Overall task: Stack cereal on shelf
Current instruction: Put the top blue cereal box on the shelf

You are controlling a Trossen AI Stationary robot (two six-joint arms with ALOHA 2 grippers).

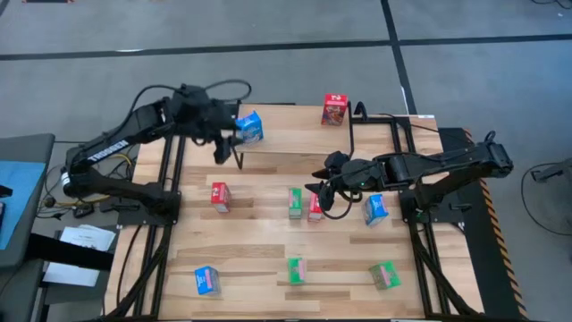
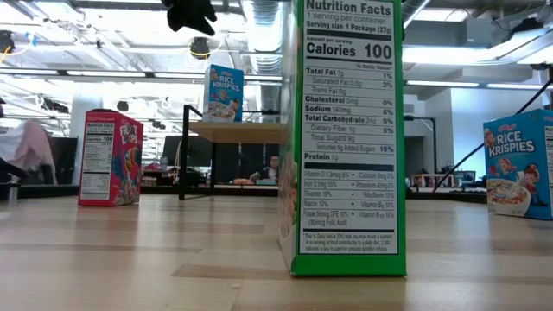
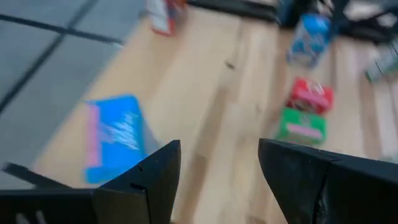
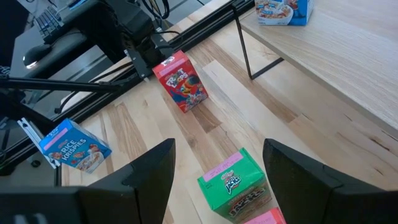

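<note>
Cereal, small printed cardboard boxes in blue, green and red: one blue Rice Krispies box (image 1: 251, 127) is set upright on the left end of the low shelf of light wooden plank on thin black legs (image 1: 357, 141), and a red box (image 1: 334, 110) is seen at the shelf's far edge, though whether on the plank or behind it cannot be told.

Left gripper (image 1: 221, 146): held just beside the blue box, fingers apart and empty, apparently clear of it after placing.

Right gripper (image 1: 323, 195): held well above the paired green box (image 4: 234, 183) and red box (image 1: 315, 207) at mid-table, fingers spread wide and empty, probably aligned for a pick.

Remaining boxes are scattered on the large wooden tabletop (image 1: 259, 241), unshelved.
</note>
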